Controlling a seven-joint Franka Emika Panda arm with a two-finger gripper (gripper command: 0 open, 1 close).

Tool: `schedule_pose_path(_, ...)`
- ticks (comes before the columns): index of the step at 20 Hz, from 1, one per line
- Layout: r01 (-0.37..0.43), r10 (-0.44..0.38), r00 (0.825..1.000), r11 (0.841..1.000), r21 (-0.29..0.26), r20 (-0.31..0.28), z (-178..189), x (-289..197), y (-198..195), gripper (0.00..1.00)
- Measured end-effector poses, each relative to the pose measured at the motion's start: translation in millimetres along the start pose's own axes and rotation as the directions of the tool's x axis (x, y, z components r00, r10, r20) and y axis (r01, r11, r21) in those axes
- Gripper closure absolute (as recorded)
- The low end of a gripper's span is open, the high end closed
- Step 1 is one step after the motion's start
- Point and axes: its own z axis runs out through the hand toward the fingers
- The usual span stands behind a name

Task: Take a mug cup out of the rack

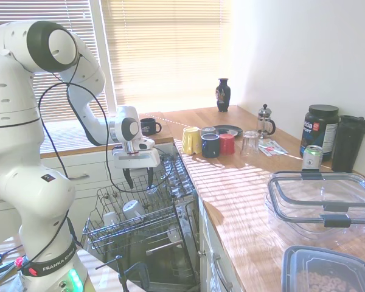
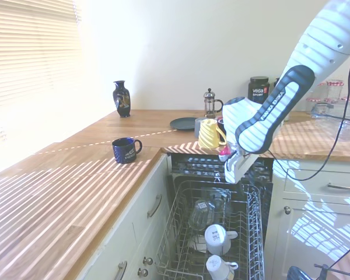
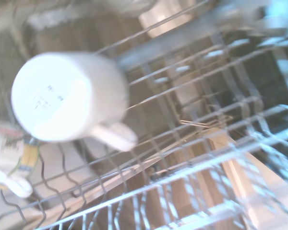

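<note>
Mug cup (image 1: pixel 132 209) sat upside down in the rack (image 1: pixel 103 228), its white base turned up and its handle sticking out to one side; I saw it again in the second exterior view (image 2: pixel 216 238) and, blurred but large, in the wrist view (image 3: pixel 69 96). A second white mug (image 2: pixel 219 268) sat just beside it, nearer the rack's front edge, and a partly seen mug with a printed pattern (image 3: pixel 9 158) showed at the edge of the wrist view. Deeper in the basket stood a clear glass (image 2: pixel 202 212), tipped among the tines. The rack was pulled out of the open dishwasher, below the wooden counter (image 1: pixel 243 188).

My gripper (image 1: pixel 139 177) hung above the back part of the rack, higher than the mug cup and not touching it. Its two dark fingers (image 1: pixel 128 177) pointed down with a clear gap between them and nothing in it.

On the counter beyond the rack I saw a yellow mug (image 1: pixel 191 140), a dark blue mug (image 1: pixel 210 145) and a red cup (image 1: pixel 227 143) grouped close together, with an upturned glass (image 1: pixel 250 143) near them. A black mug (image 1: pixel 149 126) stood apart on the counter by the window, and a dark vase (image 1: pixel 223 94) and a French press (image 1: pixel 265 121) stood further back towards the wall.
</note>
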Motion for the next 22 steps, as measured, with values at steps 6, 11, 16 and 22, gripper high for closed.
schedule_pose_path(6,0.203,-0.204,0.979,0.977,-0.066,-0.005,44,-31,-38,0.00)
schedule_pose_path(11,0.338,-0.339,0.941,0.936,-0.098,0.009,72,-38,-64,0.00)
schedule_pose_path(16,0.465,-0.463,0.885,0.879,-0.108,0.044,88,-35,-82,0.00)
schedule_pose_path(22,0.566,-0.556,0.824,0.815,-0.127,0.109,106,-32,-90,0.00)
